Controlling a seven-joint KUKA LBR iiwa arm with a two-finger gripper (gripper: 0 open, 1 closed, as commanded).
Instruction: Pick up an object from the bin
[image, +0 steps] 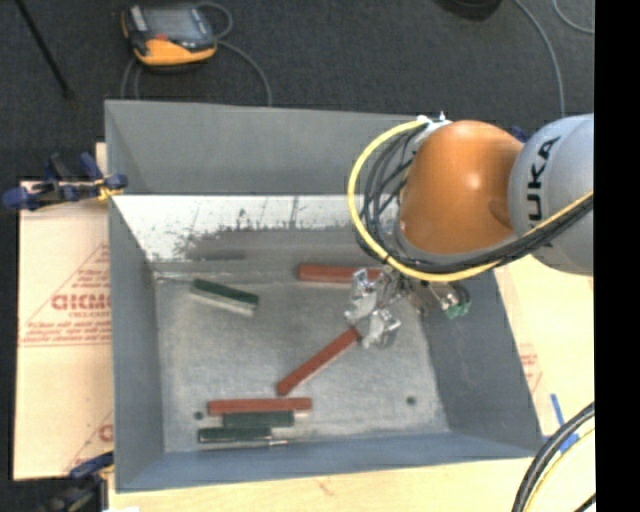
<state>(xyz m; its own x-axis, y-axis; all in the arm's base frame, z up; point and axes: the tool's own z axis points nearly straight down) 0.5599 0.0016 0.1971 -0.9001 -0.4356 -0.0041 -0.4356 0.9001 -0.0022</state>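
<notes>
dark floor all round, and sitting on it the grey metal bin (250, 150) with a handful of thin sticks scattered over its bottom; the arm (540, 200) comes in from the right, its orange cover (460, 190) and a loop of cables hanging over the bin's back right part, wrist pointed down into the bin; the gripper (372, 318) sits low, right at the upper right end of the diagonal red-brown stick (312, 366) that lies across the middle of the bin floor; that stick's long axis runs from the gripper down and left toward the front of the bin, so nearly all its length is off to the gripper's front-left and just the tip is at the gripper; whether the gripper is apart or together on that tip, honestly can't tell, the metal bits all run into one another there; the back red-brown stick (325, 272) lies along the back wall just behind the gripper, near but apart, its axis at a slant to the diagonal one; the green and white stick (225, 295) is well off to the back left; the front red-brown stick (258, 406) and the dark green stick (245, 425) lie side by side along the front wall, well apart from the gripper; a grab this close to the tip would probably let the long end swing or slip.
</notes>
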